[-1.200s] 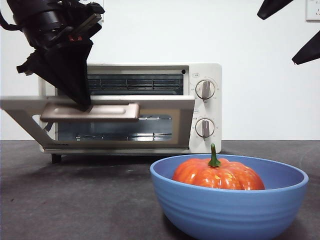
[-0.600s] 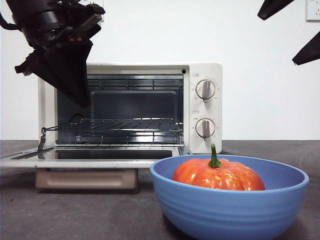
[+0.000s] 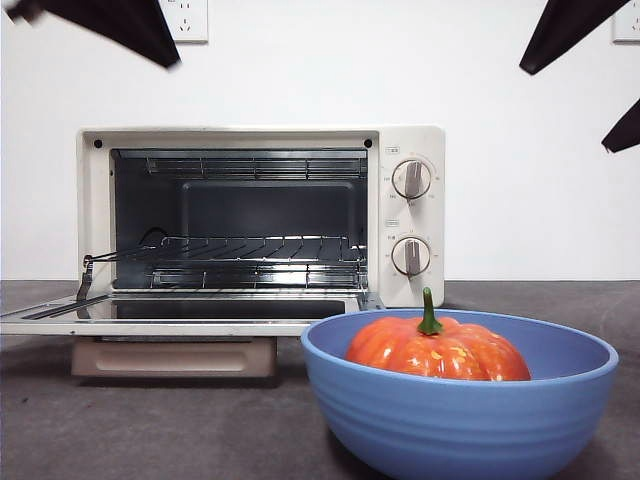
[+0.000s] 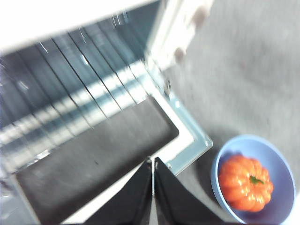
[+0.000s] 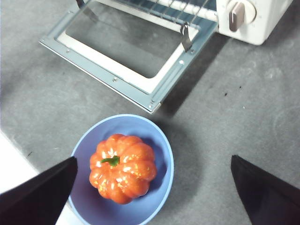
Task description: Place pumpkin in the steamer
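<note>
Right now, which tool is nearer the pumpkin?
Right. The right tool, open, hangs above the pumpkin in its blue bowl; the left tool, shut, is over the steamer's open door.

Front view: evenly lit and bright, white wall (image 3: 520, 200) near overexposed; focus sharp on the steamer (image 3: 260, 215) and bowl (image 3: 460, 410). Soft shadow lies on the bench (image 3: 150, 420) under the open door (image 3: 180, 318). Small highlights glint on the pumpkin (image 3: 438, 350).

Left wrist view: heavily motion-blurred throughout; racks (image 4: 70, 89) smear into streaks, pale glare bands cross them, and the top edge is blown out white. Detail here is probably unreliable.

Right wrist view: sharp, diffuse overhead light; soft shadows fall beside the bowl (image 5: 159, 154) and door (image 5: 126, 47).
</note>
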